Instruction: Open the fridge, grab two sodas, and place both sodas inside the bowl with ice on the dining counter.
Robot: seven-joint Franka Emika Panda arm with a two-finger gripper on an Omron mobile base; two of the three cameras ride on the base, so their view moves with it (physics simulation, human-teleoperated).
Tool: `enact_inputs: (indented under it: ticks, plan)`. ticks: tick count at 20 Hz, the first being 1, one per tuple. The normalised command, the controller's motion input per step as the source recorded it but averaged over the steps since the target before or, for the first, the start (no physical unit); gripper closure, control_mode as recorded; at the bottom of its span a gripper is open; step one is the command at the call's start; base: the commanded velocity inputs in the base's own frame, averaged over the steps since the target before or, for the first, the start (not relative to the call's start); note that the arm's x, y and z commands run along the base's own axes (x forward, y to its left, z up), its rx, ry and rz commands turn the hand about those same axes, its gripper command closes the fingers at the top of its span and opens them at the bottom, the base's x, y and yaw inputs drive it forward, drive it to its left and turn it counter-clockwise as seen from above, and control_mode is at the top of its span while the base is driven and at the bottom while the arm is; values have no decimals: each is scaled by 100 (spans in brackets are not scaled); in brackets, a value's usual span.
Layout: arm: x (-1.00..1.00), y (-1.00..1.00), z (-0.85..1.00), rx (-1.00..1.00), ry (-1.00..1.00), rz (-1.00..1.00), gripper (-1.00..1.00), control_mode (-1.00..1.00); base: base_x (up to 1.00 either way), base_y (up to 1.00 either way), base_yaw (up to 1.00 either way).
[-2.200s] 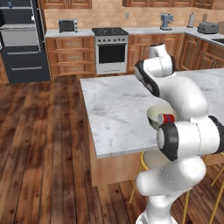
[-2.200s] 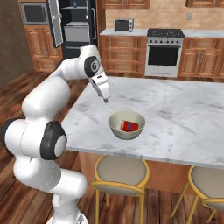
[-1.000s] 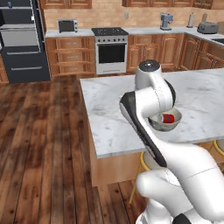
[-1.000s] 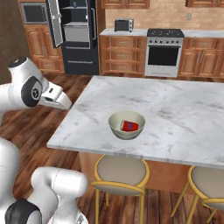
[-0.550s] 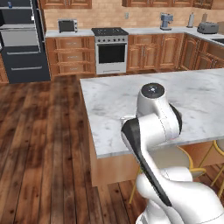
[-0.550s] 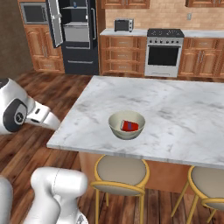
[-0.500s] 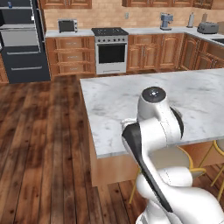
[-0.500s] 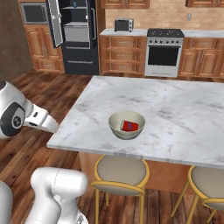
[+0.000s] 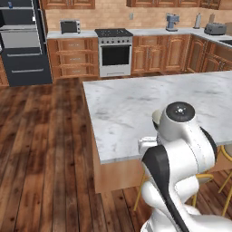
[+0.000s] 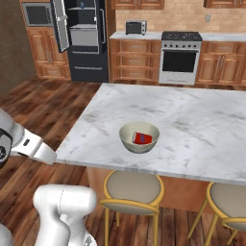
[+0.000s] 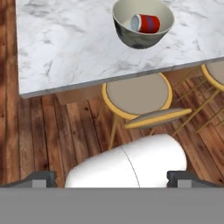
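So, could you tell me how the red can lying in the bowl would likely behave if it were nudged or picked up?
The red can lies on its side in the bowl, so a nudge would probably make it roll, though the deep walls should keep it in. It looks like smooth, rigid metal, so it may slip in the fingers. It is small, probably light enough to lift.
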Motion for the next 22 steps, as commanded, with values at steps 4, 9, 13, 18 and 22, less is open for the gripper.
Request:
enact_inputs:
  ticks: [4, 9, 13, 18, 22]
  plan:
    - [-50, -84, 11, 6, -2, 10, -100, -100, 0, 0, 0]
    - [-9, -24, -1, 0, 1, 5, -100, -100, 0, 0, 0]
    - [0, 0, 0, 0, 0, 0, -100, -100, 0, 0, 0]
    - [0, 0, 0, 0, 0, 0, -100, -100, 0, 0, 0]
    - [0, 0, 0, 0, 0, 0, -100, 100, 0, 13, -5]
